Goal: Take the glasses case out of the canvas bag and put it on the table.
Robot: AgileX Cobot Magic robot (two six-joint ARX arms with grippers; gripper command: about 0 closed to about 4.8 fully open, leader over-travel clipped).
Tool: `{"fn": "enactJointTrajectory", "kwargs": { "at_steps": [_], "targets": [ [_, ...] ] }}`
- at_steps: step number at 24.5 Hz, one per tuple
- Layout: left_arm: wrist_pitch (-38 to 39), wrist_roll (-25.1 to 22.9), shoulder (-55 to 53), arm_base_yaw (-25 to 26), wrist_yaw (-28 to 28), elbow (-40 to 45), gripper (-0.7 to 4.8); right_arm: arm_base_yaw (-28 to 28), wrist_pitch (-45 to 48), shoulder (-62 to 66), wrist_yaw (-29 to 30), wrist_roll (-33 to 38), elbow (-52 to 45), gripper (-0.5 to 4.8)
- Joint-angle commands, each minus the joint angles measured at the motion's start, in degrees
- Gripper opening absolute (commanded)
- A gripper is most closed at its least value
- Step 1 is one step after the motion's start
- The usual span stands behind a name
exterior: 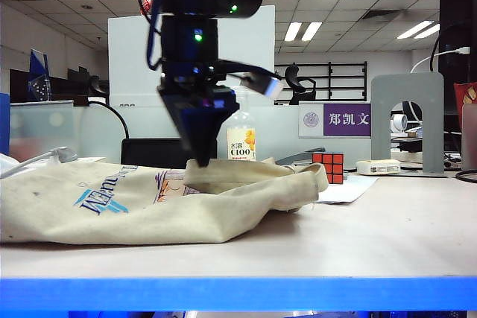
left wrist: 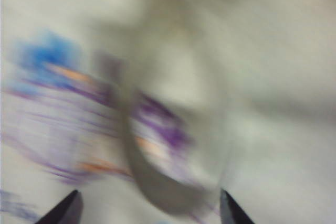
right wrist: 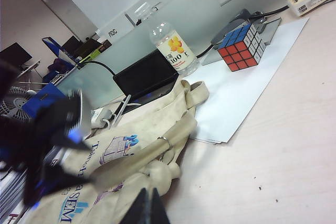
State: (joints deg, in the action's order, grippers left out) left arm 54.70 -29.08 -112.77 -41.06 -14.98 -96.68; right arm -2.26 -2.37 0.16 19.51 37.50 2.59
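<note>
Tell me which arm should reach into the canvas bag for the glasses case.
Left. Its gripper hangs open right over the canvas bag, tips at the cloth. The right gripper is shut and held off to the side.

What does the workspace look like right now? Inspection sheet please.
Surface: table, pale, blue front edge, white paper sheet on it.
Job's things: canvas bag lies flat and crumpled; glasses case not seen.
Clutter: Rubik's cube, drink bottle, white power strip.
Grippers: left tool points down at the bag's top, fingers apart; right tool shut, off the bag.
Cables: black cable behind the bag.
Surroundings: office, partition, name sign.
</note>
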Motion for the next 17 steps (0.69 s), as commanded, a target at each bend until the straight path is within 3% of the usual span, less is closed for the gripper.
{"fn": "enactJointTrajectory", "kwargs": {
  "at_steps": [1, 6, 10, 14, 17],
  "targets": [
    [-10.1, -3.4, 0.3, 1.8, 2.5, -0.2, 3.42, 0.0, 1.4, -0.1, 0.2, -0.2, 0.2, -0.07],
    [-4.5, -8.4, 0.2, 4.2, 9.7, -0.2, 3.41, 0.0, 1.4, -0.1, 1.2, -0.2, 0.2, -0.07],
    [-1.6, -8.2, -0.9, 5.9, 17.4, 0.0, 3.41, 0.0, 1.4, -0.1, -0.3, -0.2, 0.2, -0.07],
    [-2.6, -10.6, -2.3, 6.1, 17.9, 0.0, 3.41, 0.0, 1.3, -0.1, -0.1, -0.2, 0.2, -0.07],
    [-4.7, -9.7, -4.4, 6.3, 20.1, 0.0, 3.41, 0.0, 1.2, -0.1, 0.2, -0.2, 0.2, -0.07]
  ]
}}
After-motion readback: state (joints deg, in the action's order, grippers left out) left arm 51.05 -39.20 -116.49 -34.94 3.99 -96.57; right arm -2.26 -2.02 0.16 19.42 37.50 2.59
